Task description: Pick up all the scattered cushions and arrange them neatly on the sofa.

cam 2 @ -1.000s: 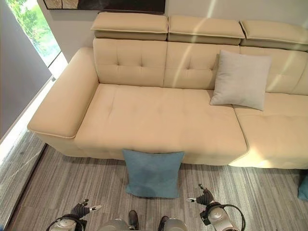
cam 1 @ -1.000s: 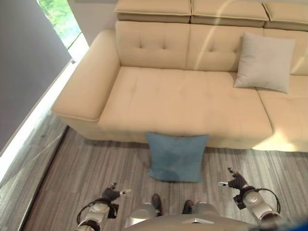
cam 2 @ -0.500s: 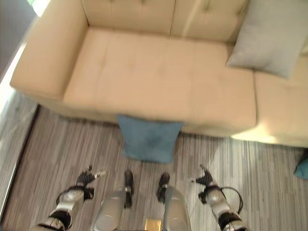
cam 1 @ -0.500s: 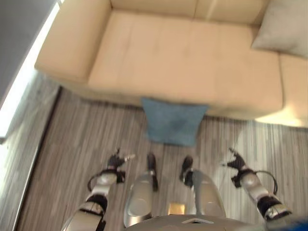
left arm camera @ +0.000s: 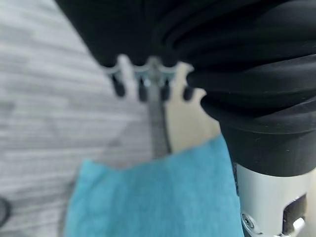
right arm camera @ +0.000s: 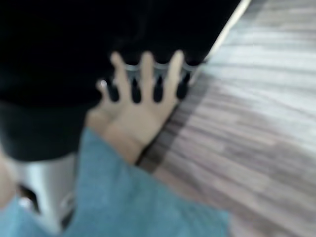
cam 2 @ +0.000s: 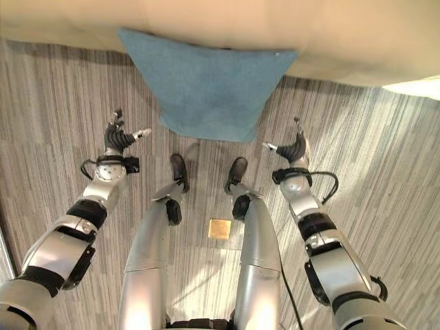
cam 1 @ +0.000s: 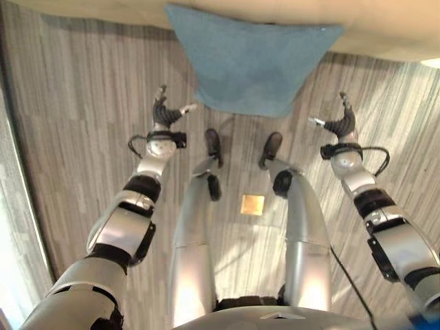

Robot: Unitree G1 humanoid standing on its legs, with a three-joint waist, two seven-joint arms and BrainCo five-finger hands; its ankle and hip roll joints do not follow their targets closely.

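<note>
Left eye view: camera now tipped down; blue cushion (cam 1: 251,65) against sofa (cam 1: 385,27); left hand (cam 1: 163,112), right hand (cam 1: 339,124) flank cushion, fingers relaxed, empty; pickup pending.

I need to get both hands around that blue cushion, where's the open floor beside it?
Bare wood floor flanks the blue cushion on both sides, beyond the left hand and right hand. Its far edge is tight against the sofa.

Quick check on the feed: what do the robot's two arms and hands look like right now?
Both arms are silver-grey with black bands at the joints. The left hand and right hand each have a dark ribbed cover over the back and wrist, and slim dark fingers with a pale silver thumb tip. A thin black cable loops beside each wrist.
</note>
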